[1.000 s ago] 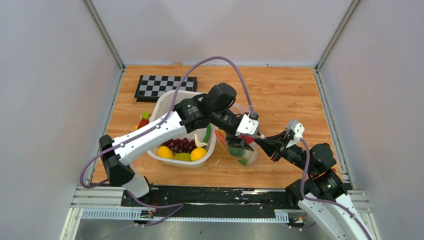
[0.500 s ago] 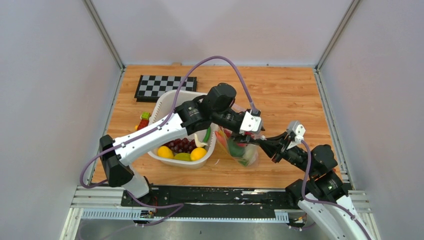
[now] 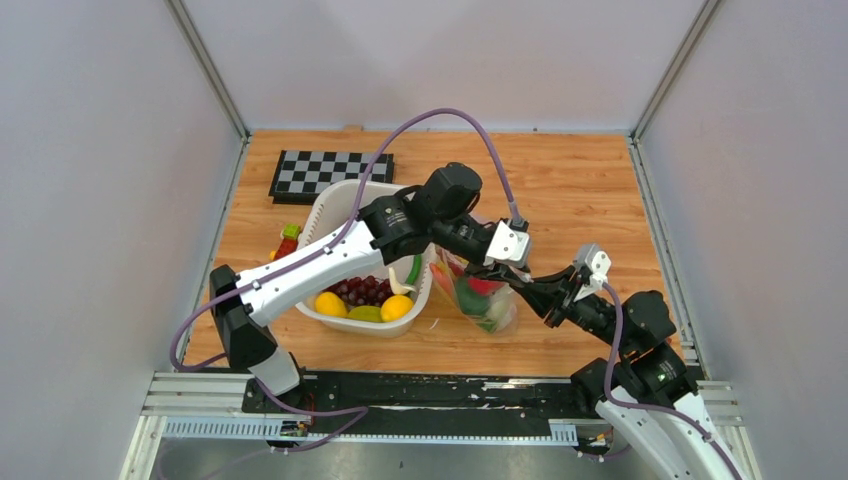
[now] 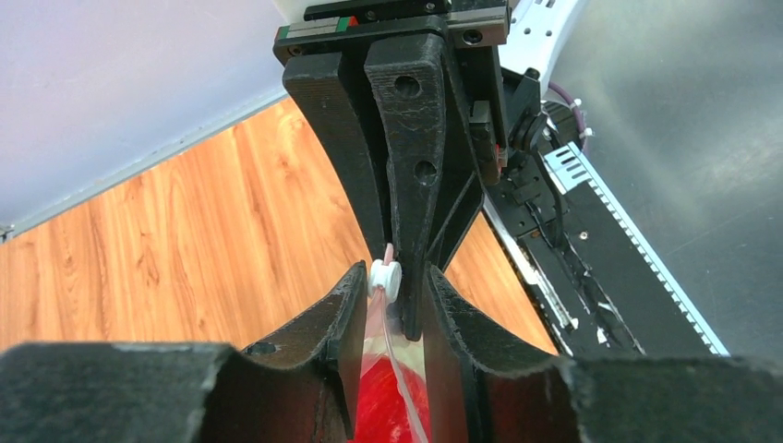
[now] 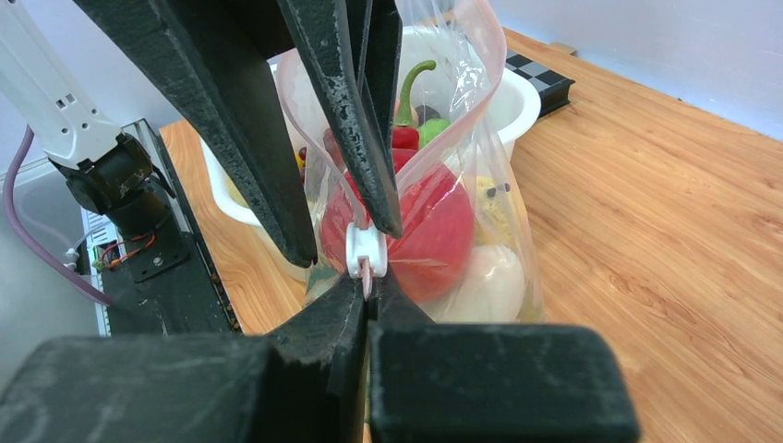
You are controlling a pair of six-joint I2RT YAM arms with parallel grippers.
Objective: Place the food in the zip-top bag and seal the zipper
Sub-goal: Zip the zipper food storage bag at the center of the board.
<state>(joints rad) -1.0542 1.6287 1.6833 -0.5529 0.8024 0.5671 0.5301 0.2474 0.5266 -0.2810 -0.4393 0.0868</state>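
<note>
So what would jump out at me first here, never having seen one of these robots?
Probably the clear zip-top bag, standing mid-table, stuffed with toy food, a big red tomato pressed against its side. Two black robot hands meet at its top edge: the right hand pinches the pink zipper strip, the left hand straddles it with fingers apart. Beside it sits a white basket holding lemons and grapes.

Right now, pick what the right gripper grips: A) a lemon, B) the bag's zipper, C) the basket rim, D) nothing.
B: in the right wrist view the right gripper is shut on the pink zipper, just below the white slider.
</note>
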